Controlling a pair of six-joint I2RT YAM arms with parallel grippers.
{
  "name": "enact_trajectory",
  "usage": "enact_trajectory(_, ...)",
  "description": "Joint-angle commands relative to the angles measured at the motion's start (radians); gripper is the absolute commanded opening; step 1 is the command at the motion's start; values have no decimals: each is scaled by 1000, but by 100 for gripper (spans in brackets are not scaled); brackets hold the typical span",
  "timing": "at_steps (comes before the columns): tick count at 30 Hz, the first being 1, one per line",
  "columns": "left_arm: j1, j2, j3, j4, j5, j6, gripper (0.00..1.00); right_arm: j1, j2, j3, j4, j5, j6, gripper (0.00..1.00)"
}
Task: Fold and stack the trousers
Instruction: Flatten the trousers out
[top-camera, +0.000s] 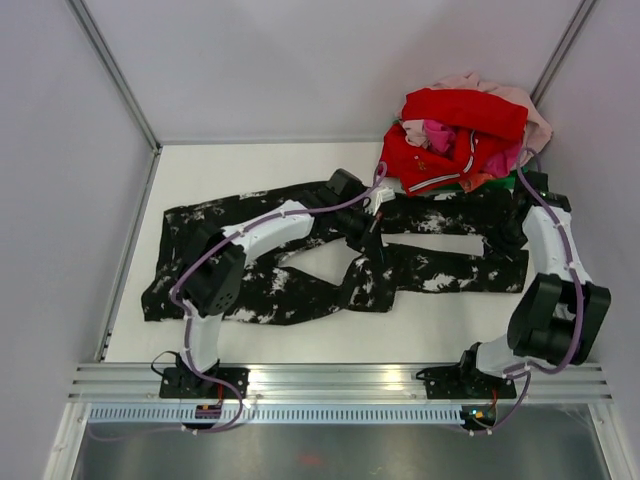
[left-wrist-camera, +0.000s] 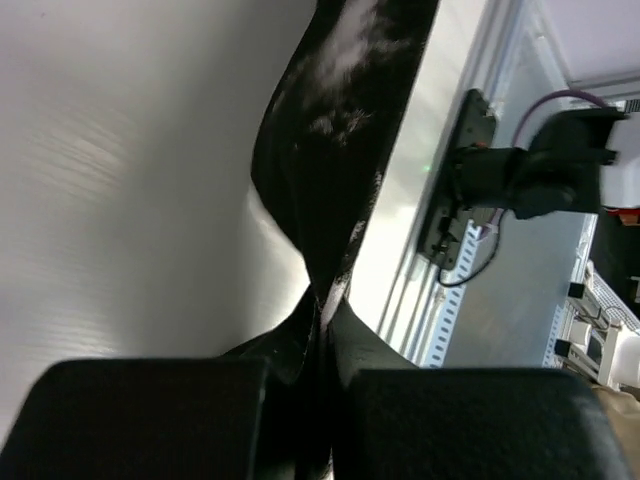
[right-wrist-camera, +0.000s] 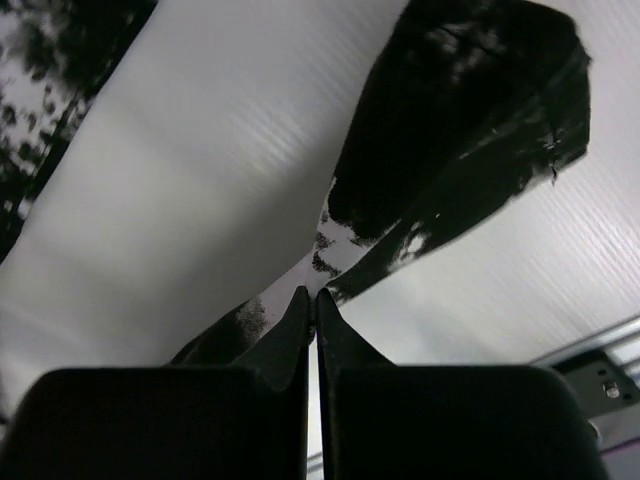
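One pair of trousers (top-camera: 440, 275) is lying flat; the left end effector (left-wrist-camera: 322, 315) is pinching its middle; the right end effector (right-wrist-camera: 313, 298) is pinching its 3 o'clock end.

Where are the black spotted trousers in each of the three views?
Top external: trousers spread across the middle, left to right.
Left wrist: trousers rise as a dark fold, bottom centre to top.
Right wrist: trousers fill the upper right, narrowing toward bottom centre.
Shared landmark: the white table.
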Motion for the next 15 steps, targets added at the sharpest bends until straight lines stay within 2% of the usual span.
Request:
enact_trajectory(1,19,101,75,-80,-18,-6,2,-37,105,3,205,172,-26,0)
enact_trajectory(5,-10,180,95,-60,-164,-10,4,-44,239,50,225,276,-34,0)
enact_trajectory(8,-22,191,130,-66,-232,-8,17,-57,335,99,245,316,-43,0)
enact_trajectory(9,-21,172,133,-63,-242,-14,34,-59,369,124,254,309,-49,0)
enact_trajectory(10,-21,159,138,-64,-282,-11,46,-59,380,139,273,297,-57,0)
enact_trajectory(11,-21,140,143,-81,-305,-8,98,-59,386,150,288,274,-79,0)
enact_trajectory(14,-15,67,176,-149,-400,23,100,-59,374,173,342,269,-118,0)
enact_trajectory(15,-15,12,163,-187,-475,29,100,-59,372,182,343,272,-124,1)
